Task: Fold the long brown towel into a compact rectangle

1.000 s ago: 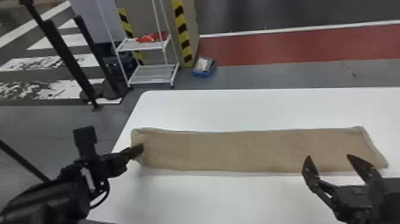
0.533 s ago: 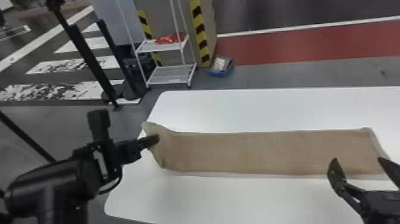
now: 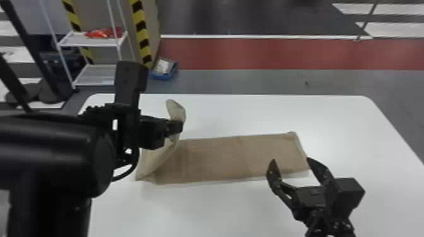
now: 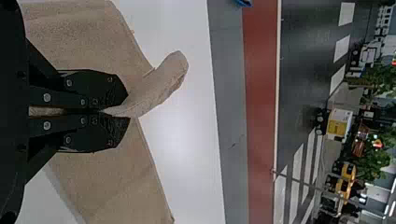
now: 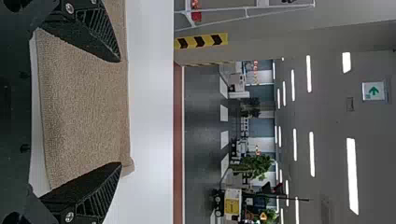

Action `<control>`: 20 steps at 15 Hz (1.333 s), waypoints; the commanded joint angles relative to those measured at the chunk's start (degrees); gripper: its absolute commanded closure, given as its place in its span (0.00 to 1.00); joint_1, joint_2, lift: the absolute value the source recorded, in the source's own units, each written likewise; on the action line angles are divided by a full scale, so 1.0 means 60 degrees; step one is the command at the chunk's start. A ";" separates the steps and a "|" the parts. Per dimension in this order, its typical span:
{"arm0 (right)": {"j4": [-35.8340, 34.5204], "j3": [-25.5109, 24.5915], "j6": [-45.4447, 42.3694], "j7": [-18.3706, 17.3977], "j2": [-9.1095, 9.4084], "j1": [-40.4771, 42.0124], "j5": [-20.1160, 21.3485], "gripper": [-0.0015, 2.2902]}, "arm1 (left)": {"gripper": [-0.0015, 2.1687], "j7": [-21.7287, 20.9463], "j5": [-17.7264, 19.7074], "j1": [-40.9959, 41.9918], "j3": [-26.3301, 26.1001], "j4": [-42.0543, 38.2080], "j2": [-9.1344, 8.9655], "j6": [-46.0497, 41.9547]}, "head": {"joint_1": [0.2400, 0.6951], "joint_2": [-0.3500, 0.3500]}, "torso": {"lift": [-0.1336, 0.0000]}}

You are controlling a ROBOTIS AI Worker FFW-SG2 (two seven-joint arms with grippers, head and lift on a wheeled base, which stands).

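- Towel [image 3: 214,157] folding could go crooked: only one spot on its raised left end is gripped, so the near side may lag, twist or land skewed over the layer beneath.
- A loose corner [image 3: 175,109] pokes up past the fingertips on the far side; if let go too high, it would probably curl under and leave a lump.
- Pulling too hard to the right might drag the whole cloth along the table [image 3: 347,126], since nothing pins its right end.
- As for where it lies, the cloth runs left to right across the table, flat over its middle and right, with its left part sloping up to the left gripper [image 3: 177,127].
- That gripper's fingers are pinched together on the cloth.
- The right gripper [image 3: 291,159] has its fingers spread wide, near the towel's near right part, clamped on nothing.
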 commanded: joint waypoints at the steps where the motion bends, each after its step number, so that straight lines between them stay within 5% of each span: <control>1: -0.0096 -0.0016 0.0001 0.0000 -0.0029 0.0069 -0.0034 0.04 | 0.99 0.0731 -0.0757 -0.0489 -0.1644 0.1136 -0.0104 -0.0125 | 1.00 0.40 | 0.29; 7: -0.0169 -0.0104 0.0001 -0.0015 -0.0088 0.0171 -0.0108 0.04 | 0.94 0.3368 -0.0816 -0.0709 -0.3914 0.3099 -0.0104 -0.1970 | 1.00 0.27 | 0.29; 8: -0.0184 -0.0104 0.0001 -0.0015 -0.0088 0.0186 -0.0108 0.04 | 0.78 0.3822 -0.0772 -0.0709 -0.4002 0.3539 -0.0104 -0.2761 | 1.00 0.24 | 0.29; 10: -0.0243 -0.0118 0.0001 -0.0029 -0.0088 0.0230 -0.0108 0.04 | 0.03 0.3983 -0.0655 -0.0650 -0.4295 0.3744 -0.0104 -0.3142 | 1.00 0.23 | 0.29; 17: -0.0228 -0.0060 0.0235 -0.0015 -0.0059 0.0010 -0.0093 0.04 | 0.02 0.3748 -0.0713 0.0258 -0.4676 0.2967 -0.0104 -0.3377 | 1.00 0.15 | 0.29; 20: -0.0199 -0.0016 0.1085 0.0117 -0.0059 -0.0576 -0.0034 0.04 | 0.02 0.3792 -0.0743 0.1356 -0.3695 0.1913 -0.0104 -0.4636 | 1.00 0.14 | 0.29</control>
